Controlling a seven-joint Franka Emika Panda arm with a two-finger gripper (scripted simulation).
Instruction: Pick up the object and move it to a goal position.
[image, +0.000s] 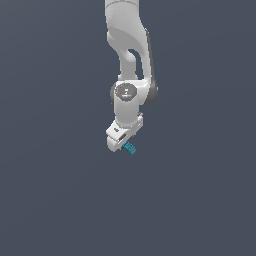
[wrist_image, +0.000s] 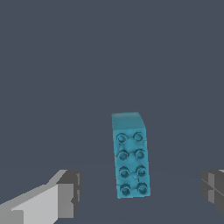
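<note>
Gripper (wrist_image: 140, 192): jaws spread wide in the wrist view, one grey pad (wrist_image: 70, 192) on one side and the other pad (wrist_image: 214, 190) at the far edge of the frame, with clear floor between them. Nothing is pinched.

Object (wrist_image: 130, 156): small teal-blue block, two rows of four studs on top, lying between the two pads but touching neither. It sits nearer the grey pad's side than a centred fit, and its long axis runs roughly across the line joining the pads, slightly tilted. In the exterior view the block (image: 129, 148) peeks out just beside the lower end of the white gripper (image: 118, 142), on the exterior view's right of it.

Floor (image: 60, 200): plain dark grey, no goal marker visible in either view.

Step judged in hand: approach and alignment over the block, before the grasp. Height above the floor cannot be read.

Next move, as a judgement: small lateral correction to centre the block in the gap, descend until the pads flank its long sides, then close. An off-centre closure may push or twist the block.
</note>
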